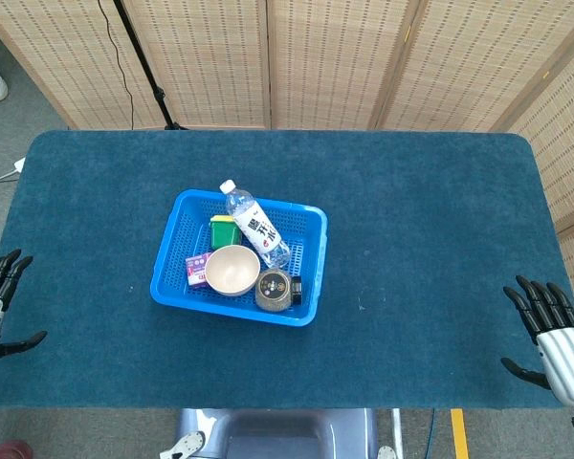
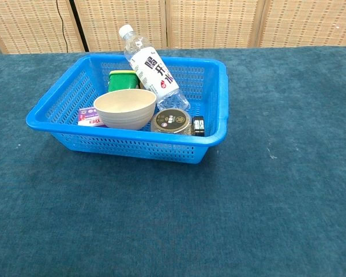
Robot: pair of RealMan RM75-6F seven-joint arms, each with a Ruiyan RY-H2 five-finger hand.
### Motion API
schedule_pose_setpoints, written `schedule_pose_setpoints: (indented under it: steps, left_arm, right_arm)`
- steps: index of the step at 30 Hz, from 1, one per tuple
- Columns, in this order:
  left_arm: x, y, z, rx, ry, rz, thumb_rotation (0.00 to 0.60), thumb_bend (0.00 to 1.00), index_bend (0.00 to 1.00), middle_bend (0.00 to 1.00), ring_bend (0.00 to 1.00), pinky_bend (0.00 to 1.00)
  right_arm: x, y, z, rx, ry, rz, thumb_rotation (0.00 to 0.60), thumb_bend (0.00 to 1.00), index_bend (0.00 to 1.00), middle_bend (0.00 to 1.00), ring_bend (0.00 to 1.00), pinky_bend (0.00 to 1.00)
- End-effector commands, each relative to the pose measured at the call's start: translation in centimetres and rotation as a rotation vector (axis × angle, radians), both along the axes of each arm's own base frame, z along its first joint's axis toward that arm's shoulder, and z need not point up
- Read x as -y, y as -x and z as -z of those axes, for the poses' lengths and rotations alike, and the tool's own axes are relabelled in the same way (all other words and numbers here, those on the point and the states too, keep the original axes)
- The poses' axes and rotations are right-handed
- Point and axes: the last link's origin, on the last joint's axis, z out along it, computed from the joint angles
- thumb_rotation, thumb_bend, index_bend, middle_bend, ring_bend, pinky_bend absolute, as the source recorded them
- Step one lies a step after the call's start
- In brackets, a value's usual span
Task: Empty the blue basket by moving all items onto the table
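Note:
The blue basket (image 1: 316,251) (image 2: 214,104) sits left of the table's middle. Inside it lie a clear water bottle (image 1: 254,226) (image 2: 153,70) leaning on the far rim, a cream bowl (image 1: 232,270) (image 2: 126,108), a green box (image 1: 222,230) (image 2: 122,79), a small purple packet (image 1: 197,269) (image 2: 88,117) and a dark round tin (image 1: 274,288) (image 2: 171,122). My left hand (image 1: 0,296) hovers at the table's left edge with fingers spread, holding nothing. My right hand (image 1: 553,337) sits at the right front edge, fingers also spread and empty. Neither hand shows in the chest view.
The table (image 1: 430,239) is covered in dark blue cloth. Woven folding screens (image 1: 335,57) stand behind it, with a black stand leg (image 1: 143,67) at the back left. A small pale speck (image 1: 366,300) lies on the cloth right of the basket.

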Motion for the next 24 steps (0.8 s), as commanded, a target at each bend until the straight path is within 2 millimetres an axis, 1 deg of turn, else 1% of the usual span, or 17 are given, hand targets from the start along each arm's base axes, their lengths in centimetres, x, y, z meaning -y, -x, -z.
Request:
schedule_pose_setpoints:
  steps: [1,10,13,15,19,24]
  left_arm:
    - [0.0,0.0,0.0,0.001,0.002,-0.001,0.6,0.06,0.0,0.0,0.0,0.0]
    - [0.1,0.0,-0.2,0.004,-0.005,0.001,0.6,0.06,0.0,0.0,0.0,0.0]
    - [0.2,0.0,-0.2,0.005,-0.005,-0.001,0.6,0.06,0.0,0.0,0.0,0.0]
    - [0.1,0.1,-0.3,0.005,-0.007,-0.004,0.6,0.06,0.0,0.0,0.0,0.0]
    - [-0.1,0.0,-0.2,0.005,-0.006,-0.007,0.6,0.06,0.0,0.0,0.0,0.0]
    - [-0.2,-0.1,0.0,-0.002,0.0,-0.006,0.6,0.06,0.0,0.0,0.0,0.0]
  right_arm:
    - [0.0,0.0,0.0,0.002,-0.001,-0.001,0.6,0.0,0.0,0.0,0.0,0.0]
    - [0.1,-0.1,0.1,0.02,-0.016,0.004,0.6,0.0,0.0,0.0,0.0,0.0]
    - [0.6,-0.3,0.5,0.042,-0.038,0.008,0.6,0.0,0.0,0.0,0.0,0.0]
    - [1.4,-0.8,0.7,0.055,-0.068,0.001,0.6,0.0,0.0,0.0,0.0,0.0]
    - [3.6,-2.7,1.3,0.118,-0.144,-0.041,0.6,0.0,0.0,0.0,0.0,0.0]
    - [6.5,-6.8,2.7,0.218,-0.275,-0.115,0.6,0.0,0.0,0.0,0.0,0.0]
